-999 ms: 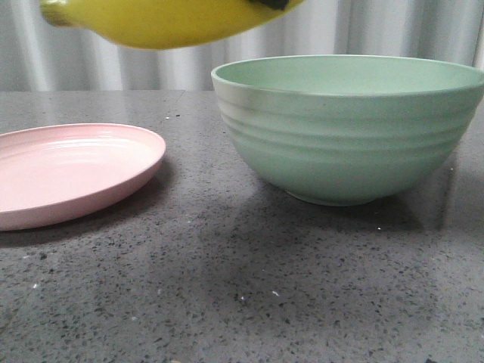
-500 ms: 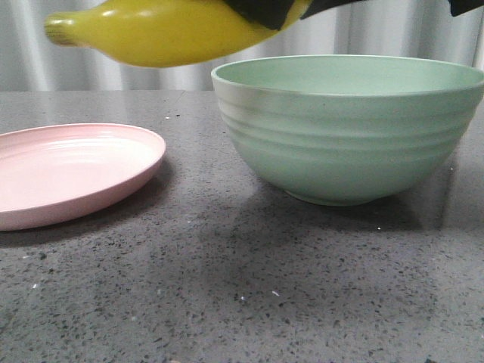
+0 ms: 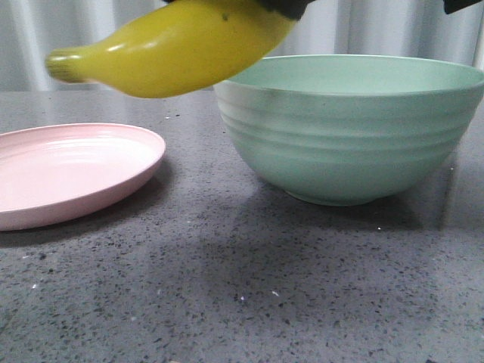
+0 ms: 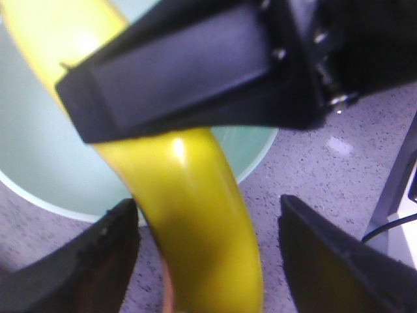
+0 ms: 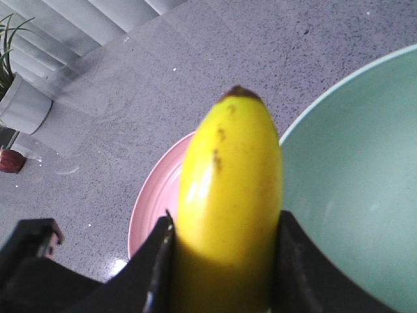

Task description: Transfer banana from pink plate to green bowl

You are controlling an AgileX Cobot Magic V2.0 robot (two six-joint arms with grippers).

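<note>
A staged indoor test setup more than a real kitchen: a speckled grey stone surface (image 3: 249,295) runs back to pale pleated curtains (image 3: 378,30) along its far edge, and a potted plant (image 5: 16,91) stands past one corner.

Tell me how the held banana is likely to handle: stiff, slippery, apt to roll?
The banana is probably stiff: it juts from the right gripper without drooping. Its glossy skin may slip in that grip. Being rounded and curved, it could rock once inside the green bowl.
</note>
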